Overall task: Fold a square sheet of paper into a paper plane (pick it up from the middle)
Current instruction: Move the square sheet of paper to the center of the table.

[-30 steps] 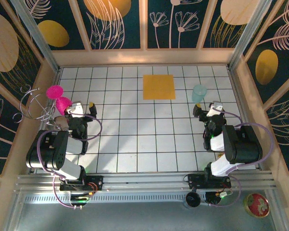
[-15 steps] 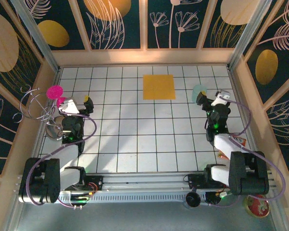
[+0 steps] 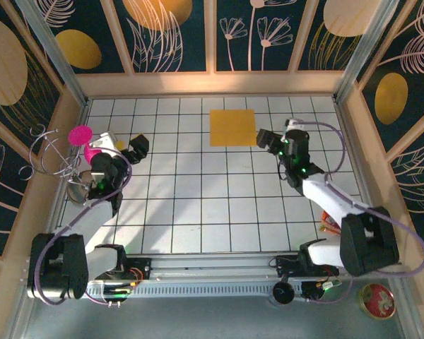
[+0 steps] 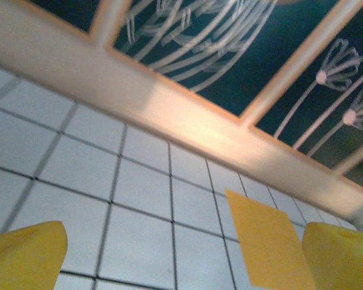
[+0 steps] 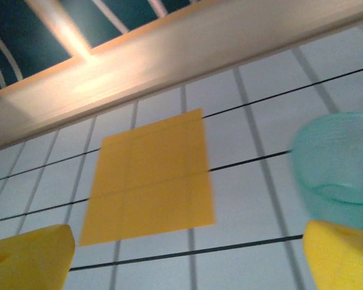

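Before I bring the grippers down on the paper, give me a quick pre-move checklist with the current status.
1. Square sheet of paper lying flat and unfolded: ok.
2. Right gripper open: ok.
3. Left gripper open: ok.
4. A gripper above the sheet's middle: not ok; both sit off to its sides.
5. Teal cup apart from the sheet: ok.
6. Cup apart from the right gripper: cannot tell.
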